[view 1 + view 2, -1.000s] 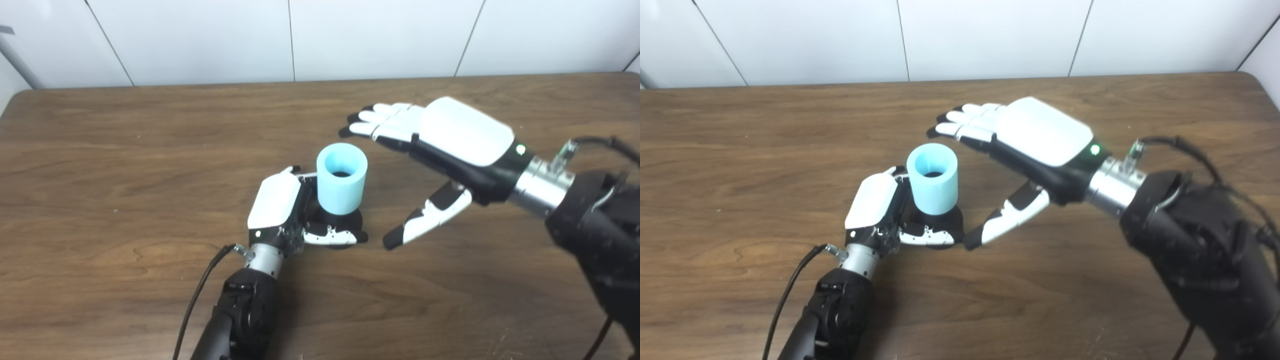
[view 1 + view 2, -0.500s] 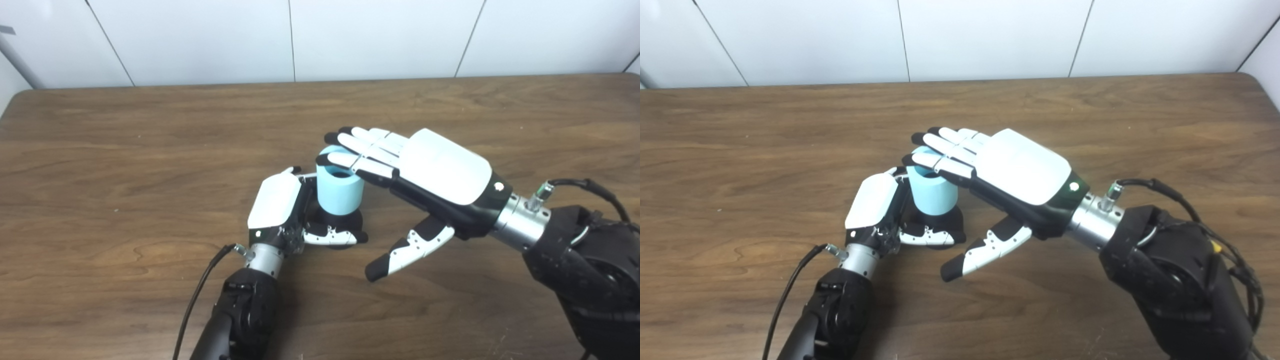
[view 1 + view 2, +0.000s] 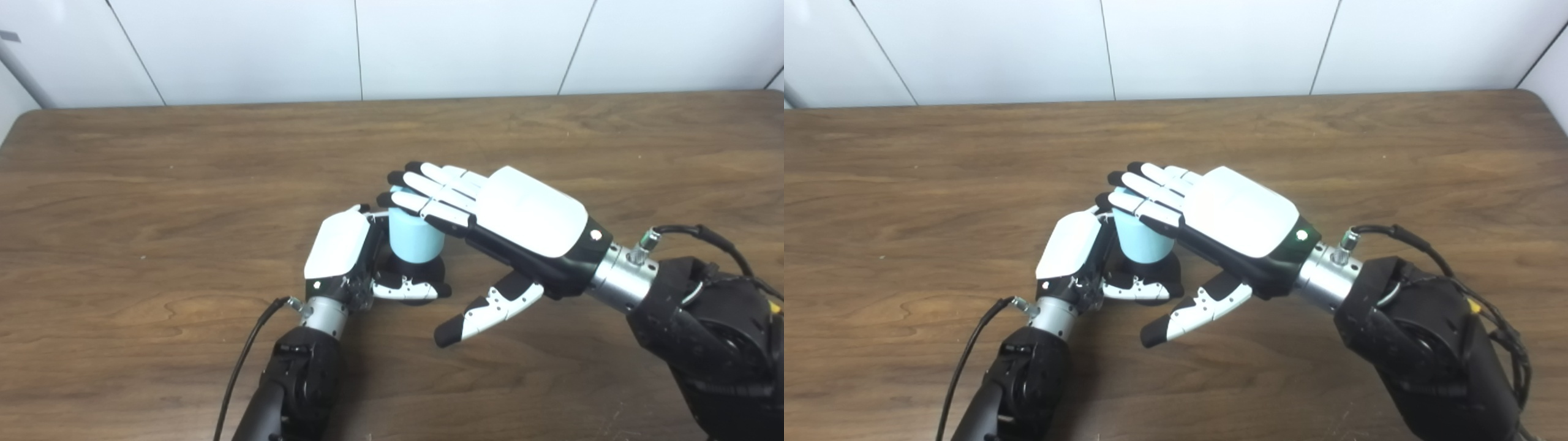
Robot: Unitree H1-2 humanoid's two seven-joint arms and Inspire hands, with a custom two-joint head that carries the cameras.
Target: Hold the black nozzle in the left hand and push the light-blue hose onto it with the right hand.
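A light-blue hose piece (image 3: 415, 237) stands upright on a black nozzle (image 3: 422, 273) near the table's middle. My left hand (image 3: 343, 254) is shut on the nozzle's base, thumb across its front. My right hand (image 3: 490, 214) is open and flat, palm down, its fingers (image 3: 422, 190) lying over the hose's top rim and hiding the opening. Its thumb (image 3: 484, 312) hangs free to the lower right. The same shows in the right eye view: hose (image 3: 1142, 242), left hand (image 3: 1072, 251), right hand (image 3: 1225, 211).
A brown wooden table (image 3: 153, 184) runs to a white panelled wall (image 3: 245, 49) at the back. A black cable (image 3: 245, 361) trails from my left wrist and another (image 3: 704, 236) loops from my right wrist.
My right hand came down and left from above the table's right side onto the top of the hose. The hose sits no lower on the nozzle. My left hand has not moved.
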